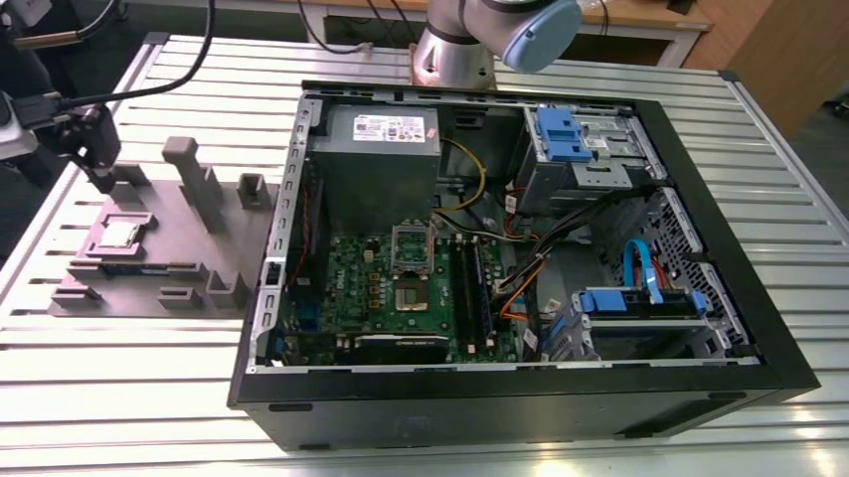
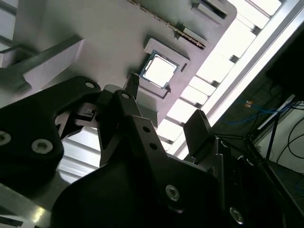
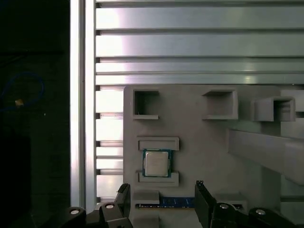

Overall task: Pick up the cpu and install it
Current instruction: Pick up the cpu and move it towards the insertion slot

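Gripper (image 3: 161,192) open, empty, above holder (image 3: 204,142). Cpu (image 3: 156,164) flat in its recess, near gripper, untouched. We read this as approach for pick. Grip calls for jaws centred, square to chip edges. Socket (image 1: 414,290) well apart.

Robotics lab or assembly test workshop, not a home; slatted aluminium-profile surface (image 1: 133,397) with an industrial robot arm (image 1: 458,50) standing at its far edge; desktop computer case (image 1: 504,407) lying on its side with the panel off, motherboard (image 1: 398,283), drive bays and wiring exposed; grey purpose-made parts fixture (image 1: 173,248) beside it, the cpu (image 1: 119,233) seated in a pocket; loose cables (image 2: 259,111) in the dark area beyond the surface's edge.
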{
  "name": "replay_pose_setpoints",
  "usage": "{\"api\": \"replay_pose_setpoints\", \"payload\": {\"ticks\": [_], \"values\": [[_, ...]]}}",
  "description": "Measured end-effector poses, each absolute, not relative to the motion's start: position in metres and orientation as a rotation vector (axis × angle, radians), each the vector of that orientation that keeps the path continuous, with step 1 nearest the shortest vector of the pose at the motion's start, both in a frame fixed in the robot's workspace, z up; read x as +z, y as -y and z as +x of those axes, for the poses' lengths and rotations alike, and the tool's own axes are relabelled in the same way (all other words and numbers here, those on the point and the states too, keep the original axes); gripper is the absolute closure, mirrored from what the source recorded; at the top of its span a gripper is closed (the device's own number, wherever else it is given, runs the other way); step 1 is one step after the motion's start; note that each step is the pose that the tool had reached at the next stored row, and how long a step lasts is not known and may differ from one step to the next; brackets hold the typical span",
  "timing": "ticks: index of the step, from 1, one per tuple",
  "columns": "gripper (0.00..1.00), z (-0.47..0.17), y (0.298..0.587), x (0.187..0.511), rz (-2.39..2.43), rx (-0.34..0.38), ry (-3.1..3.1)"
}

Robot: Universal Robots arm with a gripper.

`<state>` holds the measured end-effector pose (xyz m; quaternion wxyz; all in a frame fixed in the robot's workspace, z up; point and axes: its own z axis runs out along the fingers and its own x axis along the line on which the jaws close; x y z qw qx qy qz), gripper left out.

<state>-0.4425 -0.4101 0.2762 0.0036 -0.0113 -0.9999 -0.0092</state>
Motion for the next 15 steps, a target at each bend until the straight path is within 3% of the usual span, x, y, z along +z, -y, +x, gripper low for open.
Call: {"api": "replay_pose_setpoints", "payload": {"ticks": [15], "values": [[0.35,-0.443,0.408,0.251,-0.027,-0.043,3.134]]}}
